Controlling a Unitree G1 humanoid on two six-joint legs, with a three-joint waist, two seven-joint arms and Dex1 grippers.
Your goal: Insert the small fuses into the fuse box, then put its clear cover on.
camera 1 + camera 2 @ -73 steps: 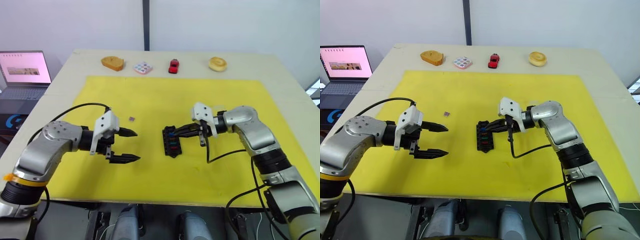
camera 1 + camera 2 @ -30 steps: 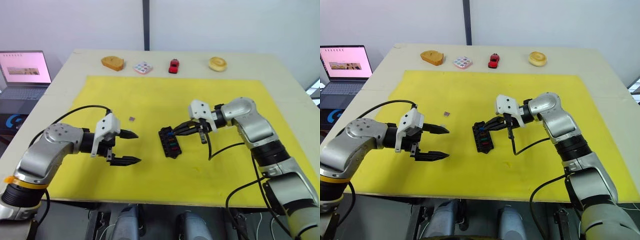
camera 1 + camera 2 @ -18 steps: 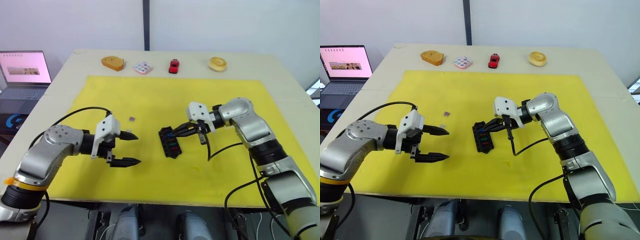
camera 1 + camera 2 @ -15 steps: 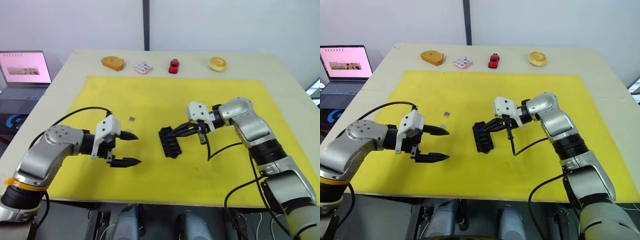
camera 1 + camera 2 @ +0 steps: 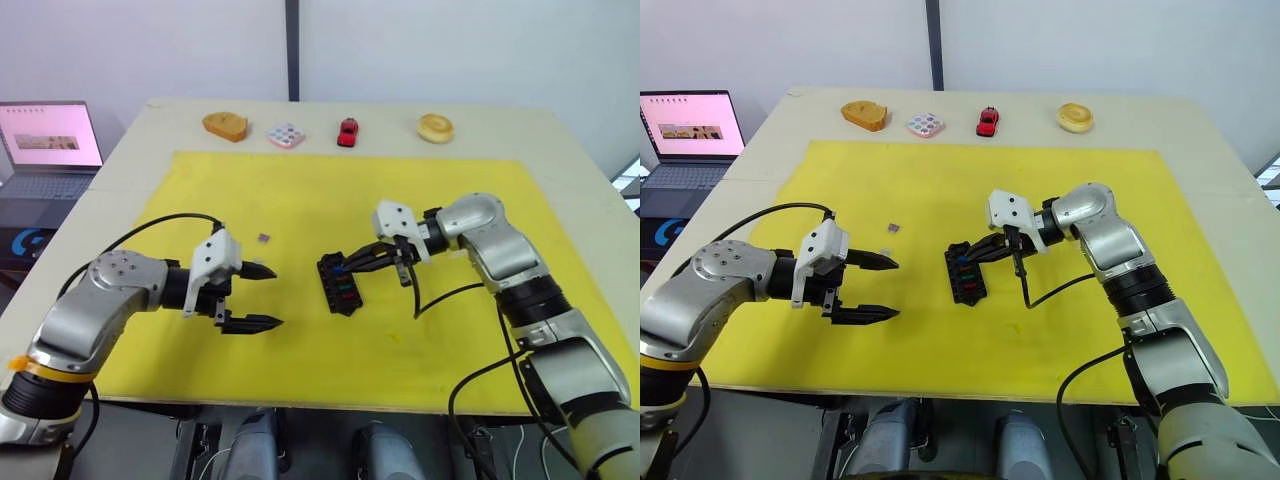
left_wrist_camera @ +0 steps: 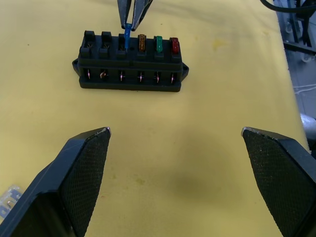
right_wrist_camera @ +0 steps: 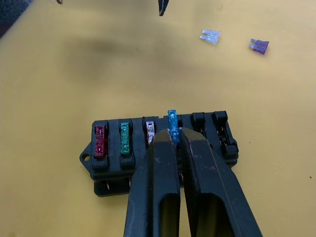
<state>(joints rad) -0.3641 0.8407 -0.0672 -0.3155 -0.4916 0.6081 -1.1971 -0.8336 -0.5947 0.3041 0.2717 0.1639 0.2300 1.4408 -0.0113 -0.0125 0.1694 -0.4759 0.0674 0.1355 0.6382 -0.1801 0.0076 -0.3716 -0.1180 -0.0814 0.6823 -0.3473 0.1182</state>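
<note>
We see a yellow mat (image 5: pixel 300 190) on a pale table (image 5: pixel 560 135). The fuse box (image 5: pixel 339 283) lies near the middle of the picture in the left eye view. It is a small black block with a row of slots on top.

Our right gripper (image 5: pixel 344 266) comes in from the right side of the picture, and its tips are at the fuse box. The two fingers are pressed close together on a blue fuse (image 7: pixel 172 122). The fuse is held upright at a slot of the box, not yet in it. In the same row sit a red fuse (image 7: pixel 100 139), a green fuse (image 7: pixel 125 139) and a pale amber fuse (image 7: pixel 149 133). The two slots on the other side of the blue fuse look empty.

Our left gripper (image 5: pixel 268 296) is in the left half of the picture, well apart from the box. Its fingers are spread wide and there is nothing between them. It points toward the box.

A purple fuse (image 5: pixel 263 238) lies on the mat, up and left of the box. A clear grey fuse (image 7: pixel 210 36) lies near it.

Along the far edge of the table, at the top of the picture, we see a wooden block (image 5: pixel 225 125), a white tile with coloured dots (image 5: pixel 286 135), a red toy car (image 5: pixel 347 131) and a round wooden ring (image 5: pixel 436 127). A laptop (image 5: pixel 48 140) stands at the left edge of the picture.
</note>
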